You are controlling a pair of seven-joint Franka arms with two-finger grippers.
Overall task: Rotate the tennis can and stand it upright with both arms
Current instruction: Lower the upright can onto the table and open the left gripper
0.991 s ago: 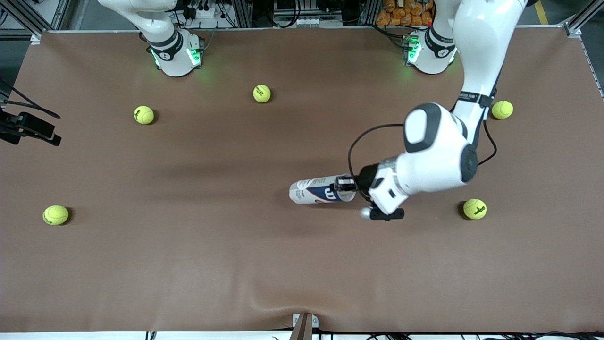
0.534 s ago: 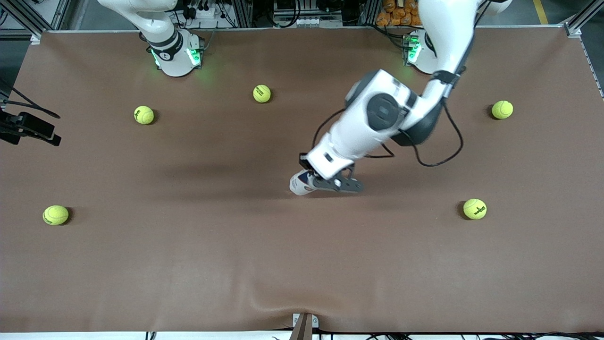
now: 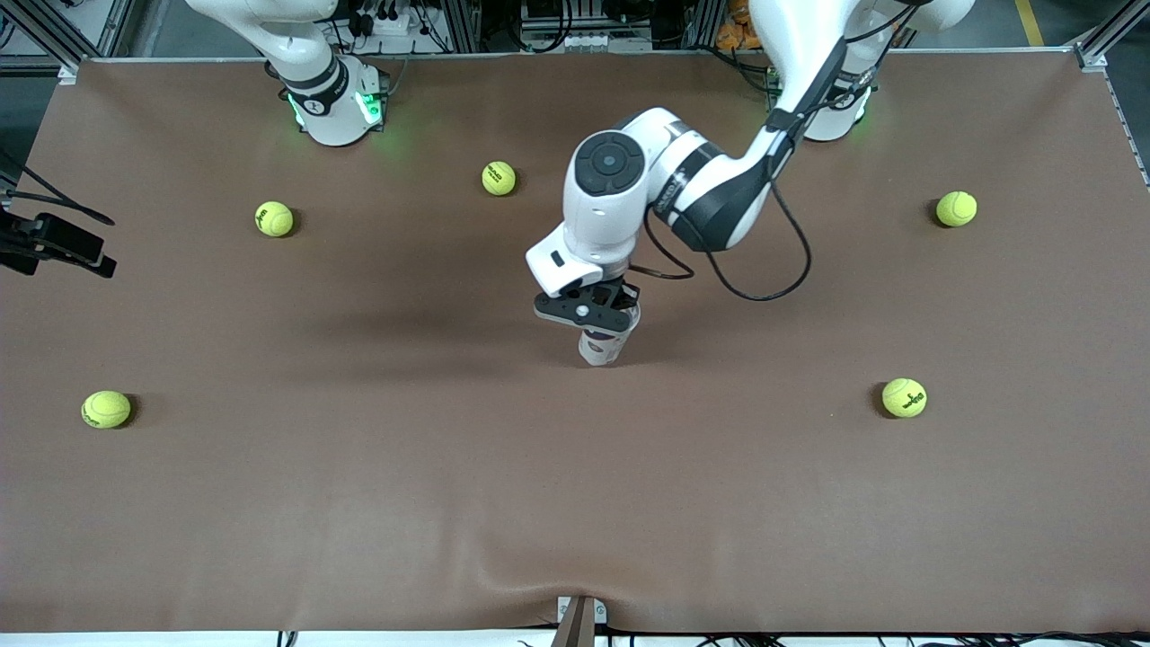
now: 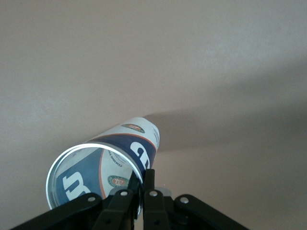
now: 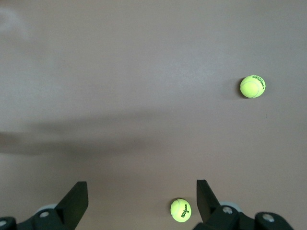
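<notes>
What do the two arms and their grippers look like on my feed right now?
Both arms are glossy white with dark grey joint bands. The left arm has a round dark grey cap on its wrist joint and a loose black cable looping beside it. The left gripper is black with silver screws. The right arm shows a green-lit base with small black markings. The right gripper has flat black fingers.

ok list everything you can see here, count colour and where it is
tennis can: one, clear with white, navy and red label, mid-table, near upright, rim pinched by the left gripper
tennis balls: five, yellow-green, scattered on the table; two toward the right arm's end, one near the bases, two toward the left arm's end
table: one, brown
left gripper: black, shut on the can's rim
right gripper: black, open, over two balls; that arm waits
</notes>
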